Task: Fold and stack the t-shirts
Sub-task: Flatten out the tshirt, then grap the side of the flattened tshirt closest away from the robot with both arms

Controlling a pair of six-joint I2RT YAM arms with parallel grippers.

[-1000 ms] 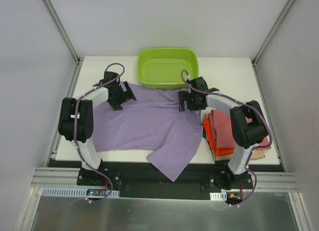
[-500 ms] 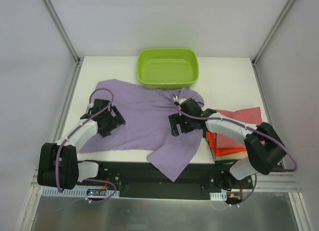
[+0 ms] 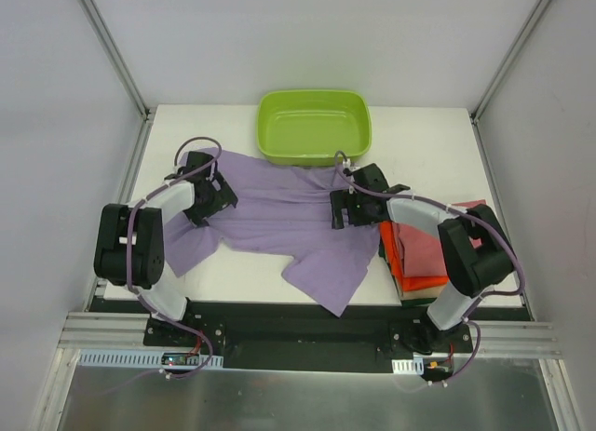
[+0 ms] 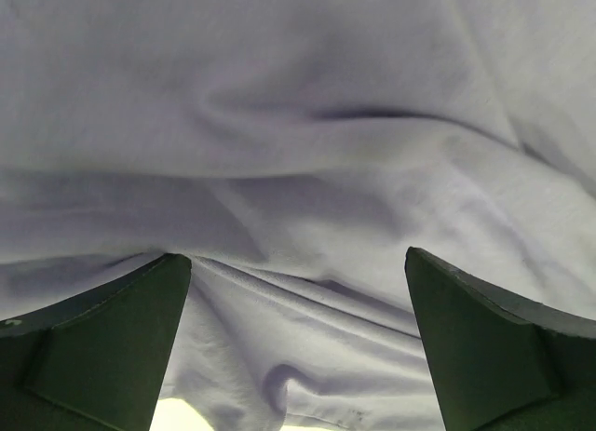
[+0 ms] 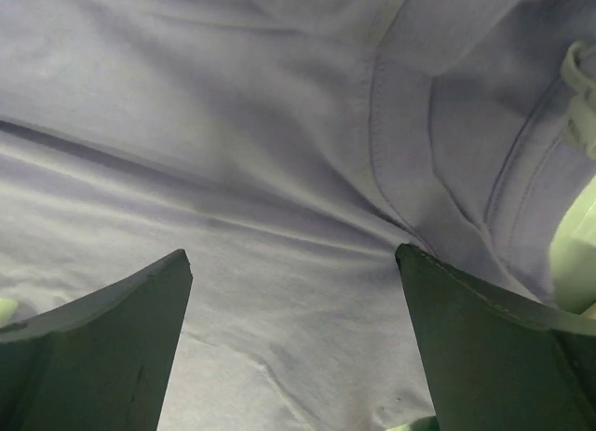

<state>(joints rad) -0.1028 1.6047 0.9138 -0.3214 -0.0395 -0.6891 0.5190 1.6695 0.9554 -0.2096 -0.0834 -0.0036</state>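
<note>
The left gripper stands wide open, and the lilac t-shirt lies wrinkled directly under its fingers. The right gripper is also wide open, over the same shirt near the collar. Just to its right lie the folded t-shirts. Beyond it stands the green tub.

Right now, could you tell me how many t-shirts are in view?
5: lilac shirt spread mid-table, rose-red shirt folded at right, orange, beige and dark green shirts beneath it; others may be hidden.
</note>
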